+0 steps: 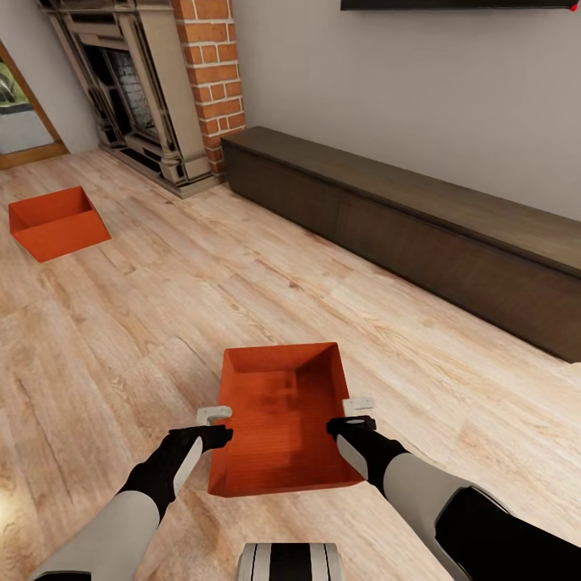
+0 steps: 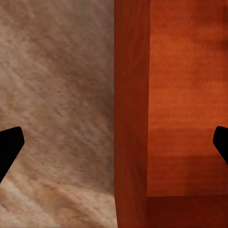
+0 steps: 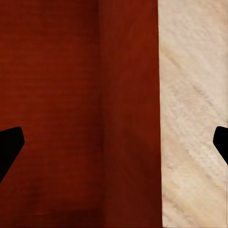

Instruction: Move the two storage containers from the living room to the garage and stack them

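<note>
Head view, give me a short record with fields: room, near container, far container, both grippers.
room: living room, wood-plank floor, brick fireplace, long dark cabinet
near container: between both arms, empty
far container: on the floor, toward the fireplace
left gripper: open, straddling the left wall
right gripper: open, straddling the right wall

Floor: light wood planks, running diagonally across the room.
Fireplace: stone-coloured surround with a dark opening, at the far left against the wall.
Brick column: red brick, just beside the fireplace.
Cabinet: long, dark, low, along the grey wall, starting just beside the brick column.
Wall: plain grey.
TV: dark lower edge, mounted above the cabinet.
Door: wood-framed glass, far left.
</note>
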### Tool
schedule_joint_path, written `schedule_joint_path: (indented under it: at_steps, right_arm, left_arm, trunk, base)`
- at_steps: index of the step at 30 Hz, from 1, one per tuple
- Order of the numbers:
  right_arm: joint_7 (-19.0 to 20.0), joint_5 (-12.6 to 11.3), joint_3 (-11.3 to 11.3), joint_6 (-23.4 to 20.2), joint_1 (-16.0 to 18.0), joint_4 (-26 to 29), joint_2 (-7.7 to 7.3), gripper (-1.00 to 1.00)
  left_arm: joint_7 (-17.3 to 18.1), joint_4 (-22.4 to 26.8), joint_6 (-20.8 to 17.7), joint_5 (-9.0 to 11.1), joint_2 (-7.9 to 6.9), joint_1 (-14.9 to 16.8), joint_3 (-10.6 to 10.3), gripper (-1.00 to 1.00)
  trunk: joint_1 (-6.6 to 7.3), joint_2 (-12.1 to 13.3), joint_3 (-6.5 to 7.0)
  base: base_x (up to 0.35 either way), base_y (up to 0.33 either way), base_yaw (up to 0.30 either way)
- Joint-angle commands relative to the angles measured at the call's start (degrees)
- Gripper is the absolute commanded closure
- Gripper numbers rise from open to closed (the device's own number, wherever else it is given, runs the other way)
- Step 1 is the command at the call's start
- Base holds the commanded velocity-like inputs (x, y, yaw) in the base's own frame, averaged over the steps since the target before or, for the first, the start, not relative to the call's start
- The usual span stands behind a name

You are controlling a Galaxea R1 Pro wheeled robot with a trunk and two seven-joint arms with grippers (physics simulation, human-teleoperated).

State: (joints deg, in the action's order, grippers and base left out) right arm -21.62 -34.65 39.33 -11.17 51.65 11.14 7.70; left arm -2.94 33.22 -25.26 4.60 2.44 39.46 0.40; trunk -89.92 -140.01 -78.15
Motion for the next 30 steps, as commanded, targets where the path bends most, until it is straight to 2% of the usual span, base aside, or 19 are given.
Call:
schedule_joint_path:
  at_steps: [1,7,30]
  right_arm:
    - [-0.4,-0.3,0.5,-0.4,0.0,0.1,-0.14,-1.00]
    - [-0.2,-0.3,0.5,-0.4,0.0,0.1,-0.67,-1.00]
    - [0.2,-0.3,0.5,-0.4,0.0,0.1,-0.84,-1.00]
  left_arm:
    - [-0.3,0.1,-0.3,0.5,0.02,0.0,0.0,-1.00]
    - [-0.3,0.1,-0.3,0.5,0.02,0.0,0.0,-1.00]
    - [-0.3,0.0,-0.3,0.5,0.22,0.0,0.0,-1.00]
  trunk:
    - [0.01,0.0,-0.04]
    - [0.01,0.0,-0.04]
    - [0.01,0.0,-0.04]
  base:
    - [0.000,0.000,0.000]
    - [0.000,0.000,0.000]
    - [0.000,0.000,0.000]
